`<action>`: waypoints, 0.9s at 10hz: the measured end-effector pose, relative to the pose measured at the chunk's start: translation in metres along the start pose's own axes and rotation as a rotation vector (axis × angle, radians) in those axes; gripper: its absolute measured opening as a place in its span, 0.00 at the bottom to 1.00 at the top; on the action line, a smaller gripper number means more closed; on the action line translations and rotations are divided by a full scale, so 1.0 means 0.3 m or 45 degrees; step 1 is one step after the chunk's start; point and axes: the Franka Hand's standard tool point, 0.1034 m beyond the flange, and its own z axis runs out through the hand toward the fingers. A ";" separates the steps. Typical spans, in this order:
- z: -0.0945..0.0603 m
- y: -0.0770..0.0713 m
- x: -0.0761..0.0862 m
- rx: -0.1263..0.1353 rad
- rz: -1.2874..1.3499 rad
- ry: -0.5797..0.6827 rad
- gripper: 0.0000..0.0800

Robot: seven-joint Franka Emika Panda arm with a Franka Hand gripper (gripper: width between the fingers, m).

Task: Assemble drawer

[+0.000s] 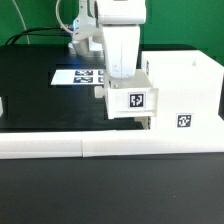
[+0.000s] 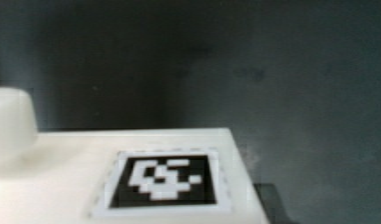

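The tall white box casing point(image 1: 185, 85) stands at the exterior view's right, with a tag point(image 1: 184, 121) on its front. A smaller white tray point(image 1: 132, 100) with its own tag sticks out of the casing's left side, above the table. My gripper point(image 1: 120, 86) reaches down onto this tray and appears shut on it. The wrist view shows the tray's white face point(image 2: 62, 160) with its tag point(image 2: 164, 178) close up and a rounded white knob point(image 2: 6, 122) beside it. My fingertips are not clear there.
The marker board point(image 1: 82, 75) lies on the black table behind the arm. Long low white border bars point(image 1: 90, 146) run along the front. Another white part point(image 1: 2, 104) shows at the exterior view's left edge.
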 end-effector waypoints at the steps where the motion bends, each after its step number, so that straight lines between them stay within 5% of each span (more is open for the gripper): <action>1: 0.000 0.000 0.000 0.000 0.000 0.000 0.05; 8: -0.001 0.004 0.035 -0.004 -0.045 0.004 0.05; 9: -0.001 0.004 0.035 -0.004 -0.045 0.004 0.15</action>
